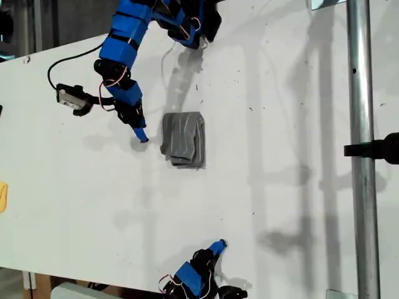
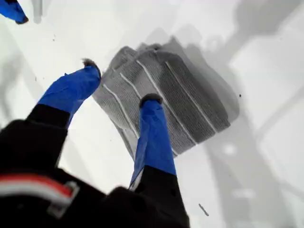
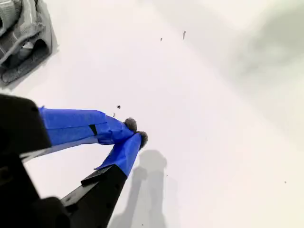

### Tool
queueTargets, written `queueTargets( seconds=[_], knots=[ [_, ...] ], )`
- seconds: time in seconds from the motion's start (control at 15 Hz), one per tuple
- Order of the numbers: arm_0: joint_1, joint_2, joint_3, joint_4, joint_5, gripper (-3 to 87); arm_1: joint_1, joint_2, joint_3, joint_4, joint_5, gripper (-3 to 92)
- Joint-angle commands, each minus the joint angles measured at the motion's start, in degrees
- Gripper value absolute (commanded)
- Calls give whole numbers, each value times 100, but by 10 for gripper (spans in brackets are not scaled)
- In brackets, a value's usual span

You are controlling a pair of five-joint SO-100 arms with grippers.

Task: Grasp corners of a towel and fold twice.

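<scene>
The towel lies folded into a small grey striped bundle near the middle of the white table. My first gripper hangs just beside the bundle, on its side toward the exterior view's left. In the first wrist view this gripper is open and holds nothing, with the towel below and just beyond its fingertips. My second gripper is near the table's lower edge in the exterior view, well away from the bundle. It is shut and empty, and the towel shows its layered edges far off.
A metal pole with a black clamp runs down the exterior view's right. A small device on a black cable lies at the exterior view's upper left. A yellow object sits at that view's left edge.
</scene>
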Motion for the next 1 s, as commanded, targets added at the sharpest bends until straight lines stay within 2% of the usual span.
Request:
queueTargets(
  seconds=[0.0,0.07,0.13,0.2,0.27,0.4,0.47,0.53,0.6,0.67,0.8,0.93],
  knots=[
    [-105,44,18,79,633,-24,176,2065,2171,-114,431,50],
    [-105,44,18,88,1151,-24,246,3120,3375,-132,694,23],
    [-105,44,18,88,2347,-24,255,4359,4482,-97,940,-3],
    [-88,44,18,88,4052,-24,211,5590,5423,35,1248,-3],
    [-44,44,26,35,5317,-24,185,6601,6073,299,1538,-3],
    [-53,44,26,62,5142,-25,369,8130,7014,1143,2153,-3],
    [-53,44,26,62,5142,-25,343,8024,7075,1230,2830,56],
    [-62,44,26,62,5142,-25,-35,8086,7066,1310,3946,82],
    [-62,44,26,70,5142,-25,-272,8112,7014,1283,4166,81],
    [-62,44,26,70,5142,-25,-229,8121,7022,1266,4228,83],
    [-70,44,26,70,5142,-25,53,8112,7031,1468,2654,84],
    [-79,44,26,70,5142,-25,105,8112,7031,1468,2698,84]
  ],
)
